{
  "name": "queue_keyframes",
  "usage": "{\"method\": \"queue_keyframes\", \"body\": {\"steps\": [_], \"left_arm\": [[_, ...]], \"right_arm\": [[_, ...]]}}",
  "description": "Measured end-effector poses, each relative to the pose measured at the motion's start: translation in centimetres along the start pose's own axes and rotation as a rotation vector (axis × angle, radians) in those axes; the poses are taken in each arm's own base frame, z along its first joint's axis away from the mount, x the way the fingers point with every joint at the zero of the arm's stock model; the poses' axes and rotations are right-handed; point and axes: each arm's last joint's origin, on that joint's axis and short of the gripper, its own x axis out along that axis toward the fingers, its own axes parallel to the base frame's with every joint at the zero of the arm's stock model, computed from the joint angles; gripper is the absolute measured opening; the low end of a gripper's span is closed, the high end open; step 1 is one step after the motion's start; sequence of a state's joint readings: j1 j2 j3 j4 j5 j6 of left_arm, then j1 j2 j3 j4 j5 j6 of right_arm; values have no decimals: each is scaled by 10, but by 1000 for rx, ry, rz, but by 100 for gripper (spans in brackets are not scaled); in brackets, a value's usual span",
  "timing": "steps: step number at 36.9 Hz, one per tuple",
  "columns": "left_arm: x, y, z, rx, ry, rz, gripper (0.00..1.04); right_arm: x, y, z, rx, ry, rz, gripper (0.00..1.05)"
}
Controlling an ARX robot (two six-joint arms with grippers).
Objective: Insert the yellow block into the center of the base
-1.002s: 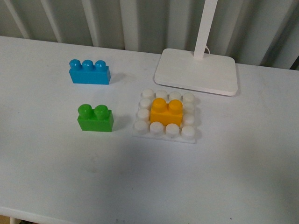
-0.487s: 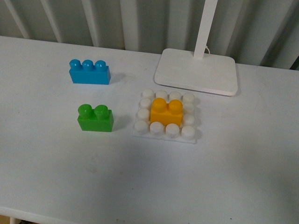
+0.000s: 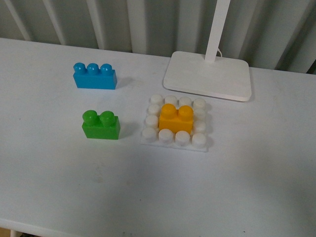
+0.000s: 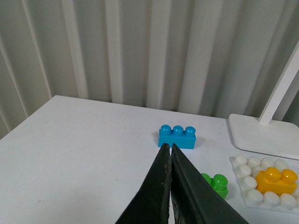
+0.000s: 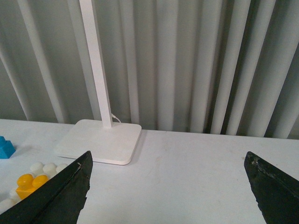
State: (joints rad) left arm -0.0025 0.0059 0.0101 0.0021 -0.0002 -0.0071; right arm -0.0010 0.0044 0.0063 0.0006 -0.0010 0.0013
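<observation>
The yellow block [image 3: 176, 118] sits upright on the middle studs of the white base [image 3: 175, 141], near the table's centre. It also shows in the left wrist view [image 4: 276, 180] on the base [image 4: 247, 195], and in the right wrist view [image 5: 30, 184]. Neither gripper shows in the front view. My left gripper [image 4: 169, 148] is shut and empty, held above the table short of the blue brick. My right gripper [image 5: 168, 163] is open and empty, above bare table to the right of the lamp foot.
A green two-stud brick [image 3: 101, 125] stands left of the base. A blue three-stud brick [image 3: 95, 76] lies further back left. A white lamp foot [image 3: 208, 75] with a pole stands behind the base. A corrugated wall backs the table.
</observation>
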Motion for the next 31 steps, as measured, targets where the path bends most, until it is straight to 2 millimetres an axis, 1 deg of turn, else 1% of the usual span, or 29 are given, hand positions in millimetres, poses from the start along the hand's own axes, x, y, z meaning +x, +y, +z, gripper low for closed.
{"method": "queue_keyframes", "body": {"steps": [4, 5, 6, 8, 12, 16, 23, 26, 28, 31], "left_arm": [[0, 0, 0, 0, -1, 0, 4], [0, 0, 0, 0, -1, 0, 7], [0, 0, 0, 0, -1, 0, 14], [0, 0, 0, 0, -1, 0, 25], [0, 0, 0, 0, -1, 0, 40], [0, 0, 0, 0, -1, 0, 58], [0, 0, 0, 0, -2, 0, 85], [0, 0, 0, 0, -2, 0, 100], [0, 0, 0, 2, -2, 0, 98], [0, 0, 0, 2, -2, 0, 98]], "right_arm": [[0, 0, 0, 0, 0, 0, 95], [0, 0, 0, 0, 0, 0, 95], [0, 0, 0, 0, 0, 0, 95], [0, 0, 0, 0, 0, 0, 95], [0, 0, 0, 0, 0, 0, 95], [0, 0, 0, 0, 0, 0, 95], [0, 0, 0, 0, 0, 0, 95], [0, 0, 0, 0, 0, 0, 95], [0, 0, 0, 0, 0, 0, 95], [0, 0, 0, 0, 0, 0, 95]]}}
